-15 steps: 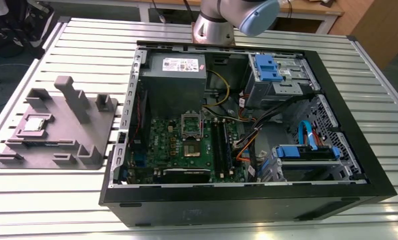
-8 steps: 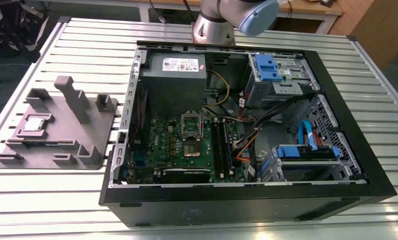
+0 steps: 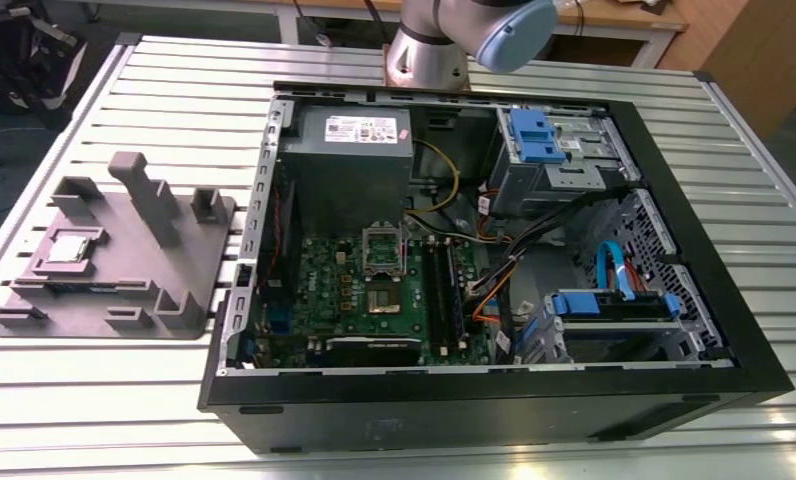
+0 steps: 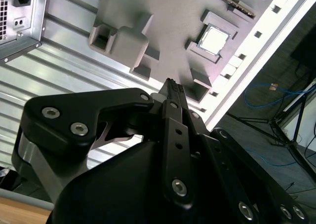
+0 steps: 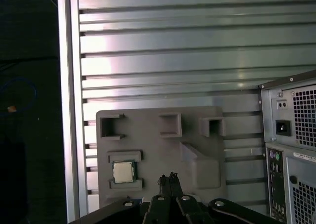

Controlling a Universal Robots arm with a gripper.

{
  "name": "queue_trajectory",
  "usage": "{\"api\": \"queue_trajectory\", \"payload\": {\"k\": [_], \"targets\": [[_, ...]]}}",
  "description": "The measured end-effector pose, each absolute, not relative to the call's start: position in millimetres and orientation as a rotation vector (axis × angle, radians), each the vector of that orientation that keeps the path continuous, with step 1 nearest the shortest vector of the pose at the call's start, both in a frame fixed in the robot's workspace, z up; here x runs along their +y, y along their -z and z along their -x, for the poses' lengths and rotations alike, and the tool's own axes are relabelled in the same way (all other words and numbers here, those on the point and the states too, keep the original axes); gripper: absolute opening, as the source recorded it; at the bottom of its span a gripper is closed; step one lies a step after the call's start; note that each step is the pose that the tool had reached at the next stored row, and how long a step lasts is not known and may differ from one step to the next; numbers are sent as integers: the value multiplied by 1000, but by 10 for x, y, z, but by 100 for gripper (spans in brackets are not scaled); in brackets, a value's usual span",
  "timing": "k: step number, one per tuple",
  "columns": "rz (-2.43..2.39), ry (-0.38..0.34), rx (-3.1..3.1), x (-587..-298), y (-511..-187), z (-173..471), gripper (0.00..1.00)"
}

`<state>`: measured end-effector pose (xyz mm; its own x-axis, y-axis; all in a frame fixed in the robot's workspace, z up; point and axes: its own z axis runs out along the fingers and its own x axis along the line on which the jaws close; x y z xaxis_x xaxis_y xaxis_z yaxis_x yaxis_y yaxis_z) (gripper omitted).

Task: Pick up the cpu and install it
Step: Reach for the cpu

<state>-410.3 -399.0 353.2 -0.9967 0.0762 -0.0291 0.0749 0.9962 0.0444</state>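
The cpu (image 3: 71, 246) is a small silvery square chip lying flat in a recess of the grey holder tray (image 3: 125, 300), at the exterior view's left. Both wrist views look down on the cpu (image 4: 213, 40) (image 5: 123, 171) in the tray (image 4: 168, 17) (image 5: 158, 150). My gripper (image 4: 171, 84) (image 5: 168, 176) hangs well above the tray, off to one side of the chip. Its black fingers are shut together with nothing between them. The green motherboard (image 3: 358, 300) lies inside the open computer case, with its silver socket frame (image 3: 382, 262) near the middle.
The black computer case (image 3: 505, 400) lies open on the slatted metal table (image 3: 105, 400), to the right of the tray. Raised grey blocks (image 3: 145, 195) stand on the tray. The arm's base (image 3: 432, 50) rises behind the case. The case's back panel (image 5: 291, 135) is beside the tray.
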Motion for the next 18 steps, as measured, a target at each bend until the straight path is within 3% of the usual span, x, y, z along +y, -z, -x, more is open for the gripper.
{"api": "queue_trajectory", "payload": {"k": [18], "targets": [[-118,-67,3108,-3990,-3409,4236,11]]}}
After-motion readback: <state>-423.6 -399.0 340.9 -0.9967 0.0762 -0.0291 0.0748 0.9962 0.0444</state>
